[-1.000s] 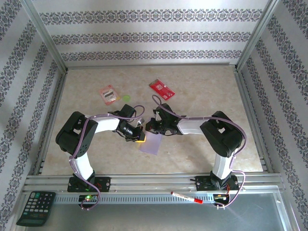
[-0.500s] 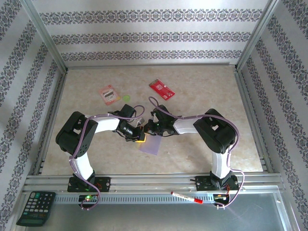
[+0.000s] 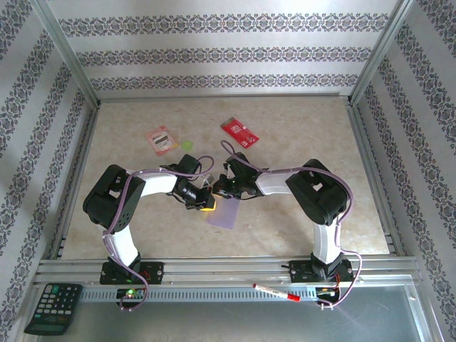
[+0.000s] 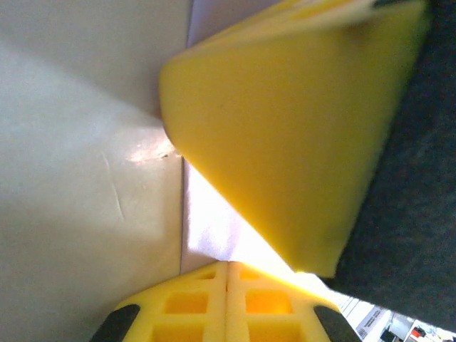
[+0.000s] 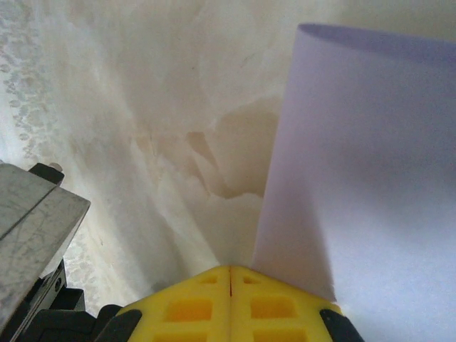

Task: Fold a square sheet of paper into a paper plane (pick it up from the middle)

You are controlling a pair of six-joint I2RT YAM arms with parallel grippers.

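Square sheet of paper (image 3: 224,214), pale lilac and plain, lies mid-table between our two arms, and we meet it after a few nearer things. Closest to us, on the grey ledge in front of the mounting rail (image 3: 228,269), a dark calculator (image 3: 53,308) sits at the far left and a red marker pen (image 3: 276,292) lies towards the right. Past the rail the marbled table (image 3: 306,142) begins. The sheet rests there with its near part flat on the surface. Its far edge runs up under both grippers, which meet nose to nose just above it.

Our left gripper (image 3: 207,207) comes in from the left, its yellow fingers pressed together with no gap. In its wrist view a bright strip of the paper runs down to them, and a yellow finger of the other gripper looms right in front. Our right gripper (image 3: 216,194) comes in from the right, fingers likewise pressed together. In its wrist view the paper rises beside them on the right and curls over at the top. We cannot tell whether either pair has the paper's edge pinched.

Farther back, well apart from the sheet, lie a pink-red packet (image 3: 162,140), a small pale-green disc (image 3: 187,144) just beside it, and a red card (image 3: 239,131). Patterned wallpaper (image 3: 228,57) closes the back.
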